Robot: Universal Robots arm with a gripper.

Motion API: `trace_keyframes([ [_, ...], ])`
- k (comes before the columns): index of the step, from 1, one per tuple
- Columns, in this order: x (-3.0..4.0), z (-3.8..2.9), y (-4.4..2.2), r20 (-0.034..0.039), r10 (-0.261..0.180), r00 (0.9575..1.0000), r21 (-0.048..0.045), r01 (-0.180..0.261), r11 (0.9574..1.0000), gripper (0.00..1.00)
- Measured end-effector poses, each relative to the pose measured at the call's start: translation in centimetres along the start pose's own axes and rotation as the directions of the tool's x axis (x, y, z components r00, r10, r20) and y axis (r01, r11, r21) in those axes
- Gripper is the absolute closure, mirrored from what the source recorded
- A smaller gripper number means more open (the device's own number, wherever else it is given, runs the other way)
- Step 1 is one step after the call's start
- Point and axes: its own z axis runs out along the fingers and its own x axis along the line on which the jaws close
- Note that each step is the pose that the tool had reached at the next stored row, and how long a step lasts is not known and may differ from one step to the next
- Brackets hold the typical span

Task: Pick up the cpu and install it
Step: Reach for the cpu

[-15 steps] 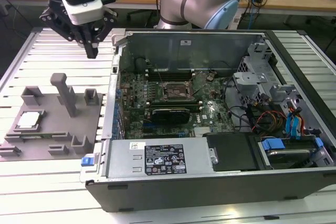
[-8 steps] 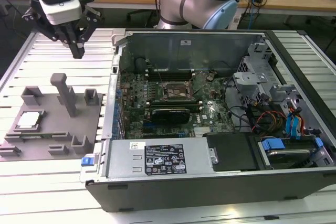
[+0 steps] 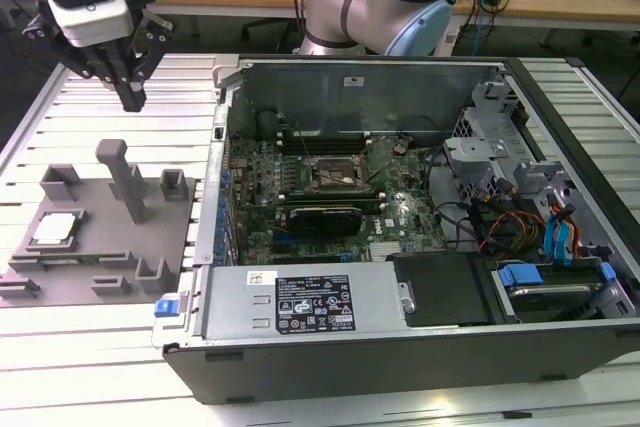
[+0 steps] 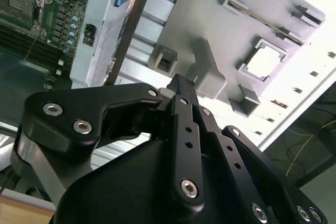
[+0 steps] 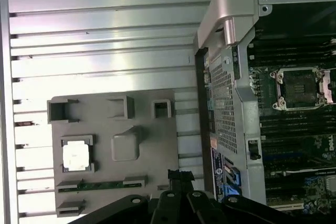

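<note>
I have the tool (image 3: 133, 99) in the upper left of the exterior view, hanging in the air over the far edge of the grey tray (image 3: 95, 219). Its fingers are drawn together with nothing between them, and it touches nothing. In the second wrist view the joined fingertips (image 4: 181, 88) sit over the tray's upright post (image 4: 206, 72).

The cpu (image 3: 55, 229) lies flat in a square pocket of the tray, at the exterior view's left, pale metal top facing up. It is well apart from the tool, with the post (image 3: 125, 177) standing between them. Both wrist views show the chip seated in its pocket, a bright square framed by grey walls (image 4: 266, 60) (image 5: 76, 157).

The tray rests on the slatted metal desk (image 3: 60, 347), just beside the open computer case (image 3: 350, 87), which fills the middle and right of the exterior view. Inside the case, the socket (image 3: 335, 175) sits on the green board with its metal frame around a dark, unfilled square. A long black card (image 3: 322, 217) lies just below it in the frame.
</note>
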Motion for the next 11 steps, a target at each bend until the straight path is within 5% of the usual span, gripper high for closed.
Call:
trace_keyframes([
  [5,2.72,0.34,-0.22,0.0033,0.000,1.0000,-0.0002,0.000,1.0000,0.89],
  [11,4.27,0.79,-0.37,0.0046,0.000,1.0000,-0.0004,0.000,1.0000,0.89],
])
